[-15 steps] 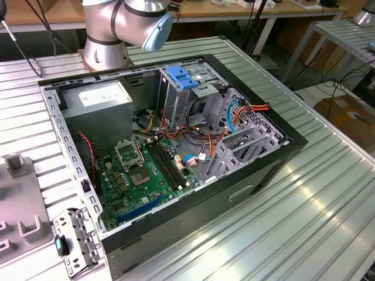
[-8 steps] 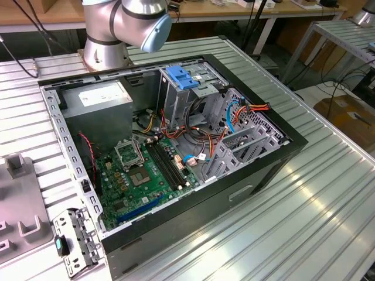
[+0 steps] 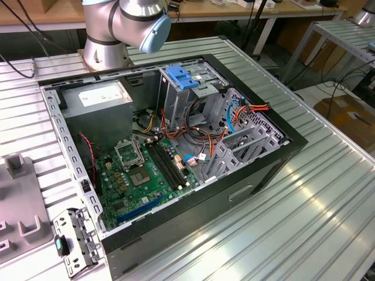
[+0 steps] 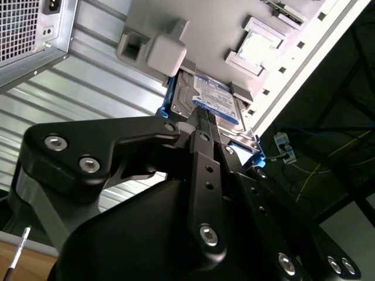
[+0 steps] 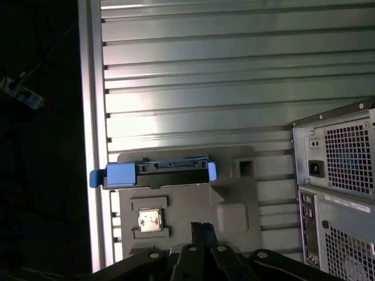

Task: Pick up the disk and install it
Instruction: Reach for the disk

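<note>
On step 1, the pick-up, my black gripper (image 4: pixel 202 120), closed, hangs near the flat grey blue-framed disk (image 4: pixel 214 98) on the grey tray (image 4: pixel 211 29); grabbing needs straight aim, I think.

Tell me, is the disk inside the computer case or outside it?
Outside. In the first wrist view the disk lies on a grey holder on the table, beside the case.
</note>
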`<state>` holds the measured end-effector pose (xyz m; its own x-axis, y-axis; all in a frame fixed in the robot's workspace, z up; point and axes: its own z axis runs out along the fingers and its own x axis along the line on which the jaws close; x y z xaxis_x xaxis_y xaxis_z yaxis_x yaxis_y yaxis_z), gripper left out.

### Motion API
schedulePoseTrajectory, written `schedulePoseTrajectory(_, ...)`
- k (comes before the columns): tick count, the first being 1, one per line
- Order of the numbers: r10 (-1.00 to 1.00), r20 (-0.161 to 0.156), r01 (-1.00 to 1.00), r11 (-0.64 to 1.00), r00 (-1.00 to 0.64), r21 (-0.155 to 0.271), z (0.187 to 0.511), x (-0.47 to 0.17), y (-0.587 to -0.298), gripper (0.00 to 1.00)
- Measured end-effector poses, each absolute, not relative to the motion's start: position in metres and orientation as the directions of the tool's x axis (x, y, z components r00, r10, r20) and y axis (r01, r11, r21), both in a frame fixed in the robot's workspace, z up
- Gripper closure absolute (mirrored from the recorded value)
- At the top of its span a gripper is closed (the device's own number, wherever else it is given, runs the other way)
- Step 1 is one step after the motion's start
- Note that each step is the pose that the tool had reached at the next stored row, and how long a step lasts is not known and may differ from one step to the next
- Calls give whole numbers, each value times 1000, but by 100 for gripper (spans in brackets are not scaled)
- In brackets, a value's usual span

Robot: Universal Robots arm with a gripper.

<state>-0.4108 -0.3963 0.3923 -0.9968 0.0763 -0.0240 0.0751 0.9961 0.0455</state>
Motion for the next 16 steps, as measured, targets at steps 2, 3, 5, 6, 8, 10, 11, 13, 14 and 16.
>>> schedulePoseTrajectory(2,76,-24,75,996,-997,46,392,-411,-396,89)
schedulePoseTrajectory(3,76,-24,75,996,-997,46,392,-411,-396,89)
schedulePoseTrajectory(5,76,-24,75,996,-997,45,392,-411,-387,89)
schedulePoseTrajectory(6,76,-24,75,996,-997,45,392,-412,-384,89)
schedulePoseTrajectory(8,76,-24,75,996,-997,46,392,-420,-378,89)
schedulePoseTrajectory(10,76,-24,75,996,-997,45,391,-429,-375,89)
schedulePoseTrajectory(11,76,-24,75,996,-997,46,390,-432,-374,89)
schedulePoseTrajectory(13,76,-22,75,996,-997,45,390,-442,-372,89)
schedulePoseTrajectory(14,76,-21,75,996,-997,45,390,-445,-371,89)
schedulePoseTrajectory(16,76,-19,75,996,-997,45,389,-457,-369,89)
